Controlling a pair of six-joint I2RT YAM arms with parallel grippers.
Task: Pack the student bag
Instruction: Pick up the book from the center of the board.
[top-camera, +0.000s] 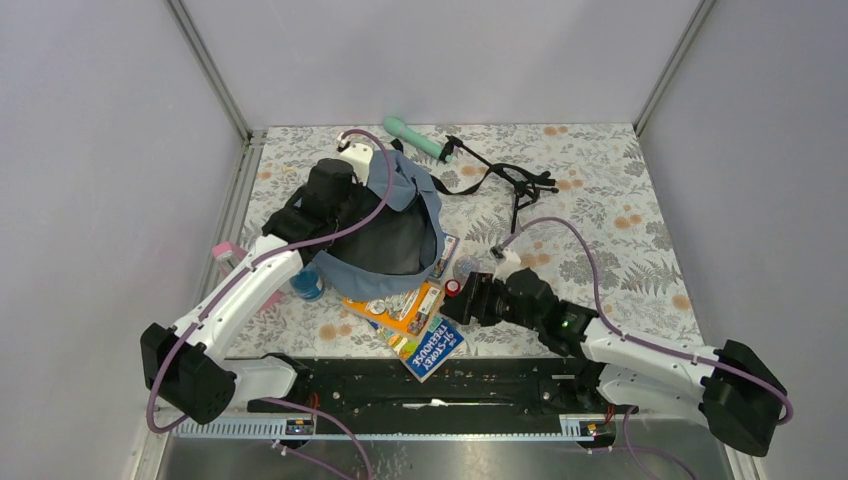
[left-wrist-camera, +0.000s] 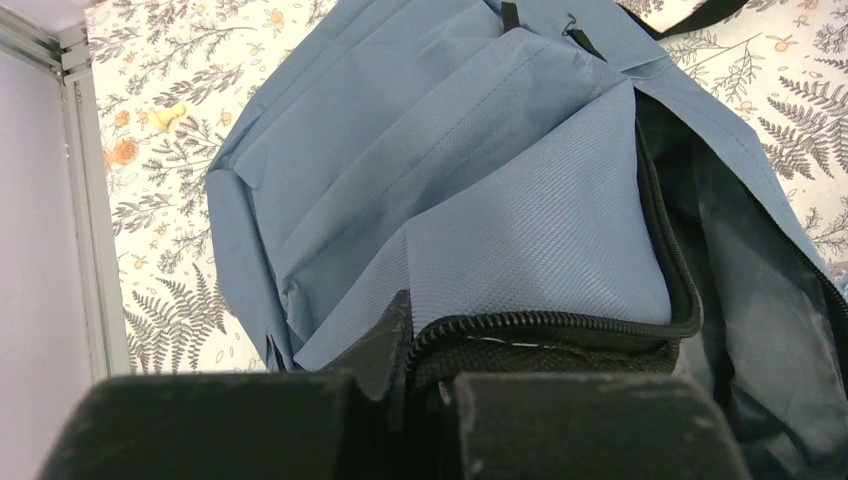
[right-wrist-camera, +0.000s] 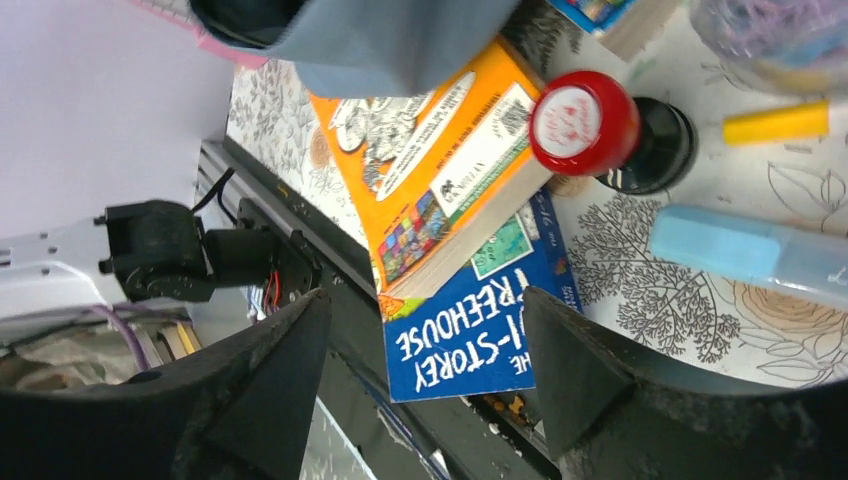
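Top external view: the student bag (top-camera: 408, 190) is seen slumped open just behind the orange book (top-camera: 400, 305), its soft, limp fabric judged best held at the stiffer zippered rim, where the left gripper (left-wrist-camera: 405, 385) is clamped, while the right gripper (right-wrist-camera: 425, 320) is held with jaws apart beside that book.

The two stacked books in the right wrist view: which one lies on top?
The orange book lies on top. The blue book, with white "TREEHOUSE" lettering, lies under it and is partly covered.
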